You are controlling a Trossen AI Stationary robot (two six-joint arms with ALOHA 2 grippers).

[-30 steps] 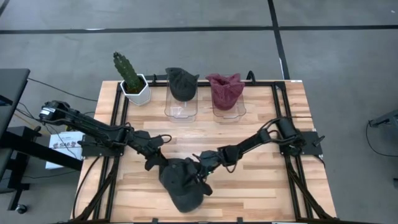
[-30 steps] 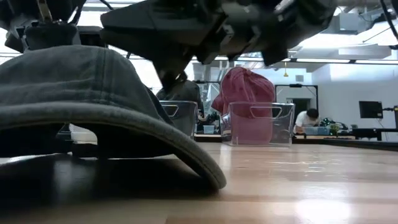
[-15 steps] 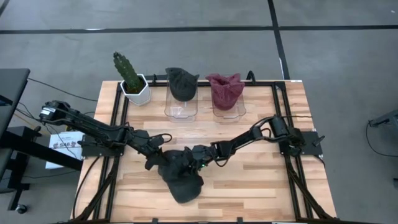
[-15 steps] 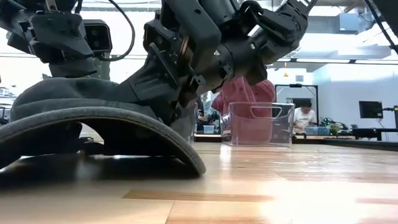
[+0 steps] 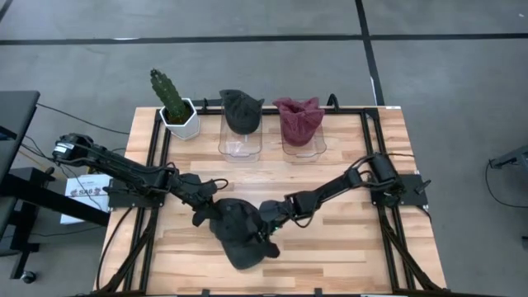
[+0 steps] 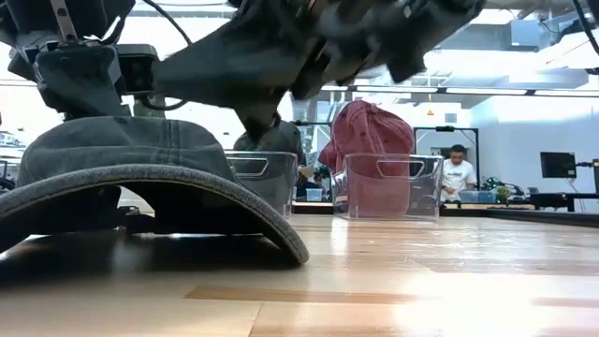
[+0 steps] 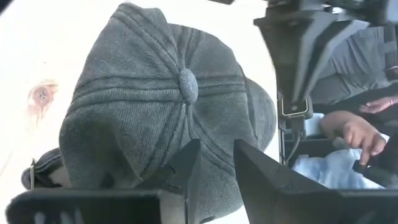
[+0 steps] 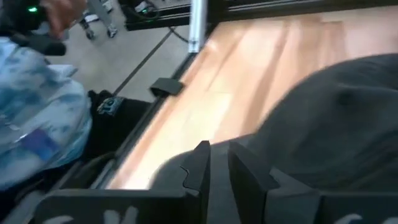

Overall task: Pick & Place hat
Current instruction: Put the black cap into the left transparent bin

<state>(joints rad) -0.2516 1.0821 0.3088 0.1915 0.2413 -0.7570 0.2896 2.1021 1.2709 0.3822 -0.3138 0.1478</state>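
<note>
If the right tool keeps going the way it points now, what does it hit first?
Most likely the grey cap: the right tool points across the table at its crown, seemingly already at the fabric.

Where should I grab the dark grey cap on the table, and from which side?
Take the dark grey cap by its brim, coming in low from the table's front edge. The brim arches up off the wood, leaving a gap for a finger beneath, while the crown is soft and rounded. Both grippers, left and right, already crowd the crown.
</note>
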